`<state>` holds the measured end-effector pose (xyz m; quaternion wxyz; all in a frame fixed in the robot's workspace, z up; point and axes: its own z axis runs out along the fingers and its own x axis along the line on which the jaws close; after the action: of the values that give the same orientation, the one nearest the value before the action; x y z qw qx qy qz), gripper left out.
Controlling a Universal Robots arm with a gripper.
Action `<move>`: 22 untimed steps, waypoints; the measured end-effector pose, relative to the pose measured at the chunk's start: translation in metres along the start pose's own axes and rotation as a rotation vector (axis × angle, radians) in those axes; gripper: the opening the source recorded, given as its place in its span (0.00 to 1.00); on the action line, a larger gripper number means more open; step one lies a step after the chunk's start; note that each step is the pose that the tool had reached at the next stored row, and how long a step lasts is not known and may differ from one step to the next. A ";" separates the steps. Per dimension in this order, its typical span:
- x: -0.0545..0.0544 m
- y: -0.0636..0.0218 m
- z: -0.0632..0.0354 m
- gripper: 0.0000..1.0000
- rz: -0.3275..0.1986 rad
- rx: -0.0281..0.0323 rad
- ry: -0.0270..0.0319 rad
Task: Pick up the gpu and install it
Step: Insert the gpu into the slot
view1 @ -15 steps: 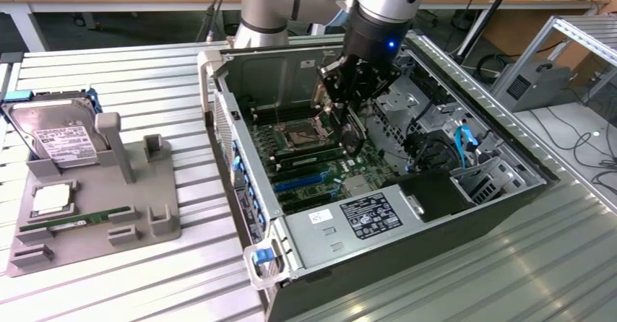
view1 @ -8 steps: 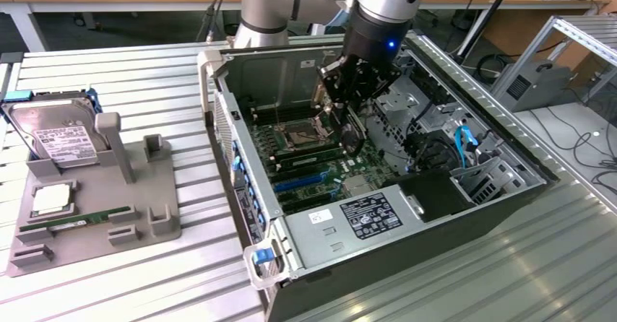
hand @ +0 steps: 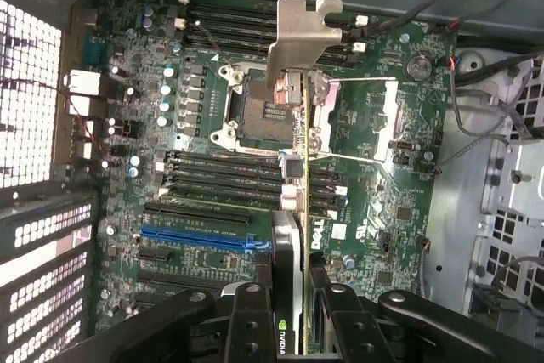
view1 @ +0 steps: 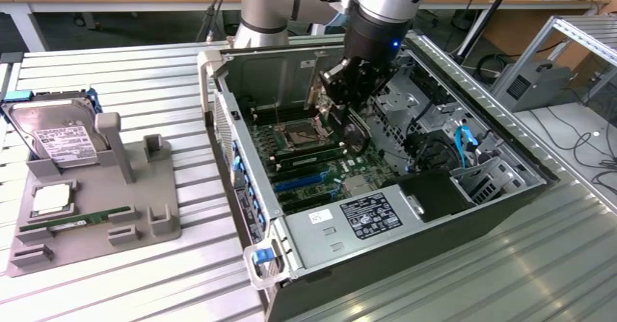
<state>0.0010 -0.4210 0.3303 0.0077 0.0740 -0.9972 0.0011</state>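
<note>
My gripper is inside the open computer case, shut on the gpu. The gpu is a thin dark card held on edge above the green motherboard. In the wrist view the gpu runs edge-on away from my gripper, between the black fingers. Its silver bracket is at the far end, over the CPU socket. A blue expansion slot lies on the motherboard beside the card's near end. The card hangs clear of the board.
A grey holder tray lies on the slatted table at the exterior view's left. It carries a silver hard drive, a silver chip and a green memory stick. Blue cables and a drive cage crowd the case's far side.
</note>
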 end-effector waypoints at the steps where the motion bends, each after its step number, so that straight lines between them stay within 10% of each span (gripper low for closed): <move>1: 0.000 0.0000 0.0000 0.27 -0.025 0.0004 0.0000; 22: 0.000 0.0000 0.0001 0.27 -0.304 0.0047 -0.0003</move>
<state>0.0010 -0.4210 0.3302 0.0074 0.2241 -0.9745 0.0022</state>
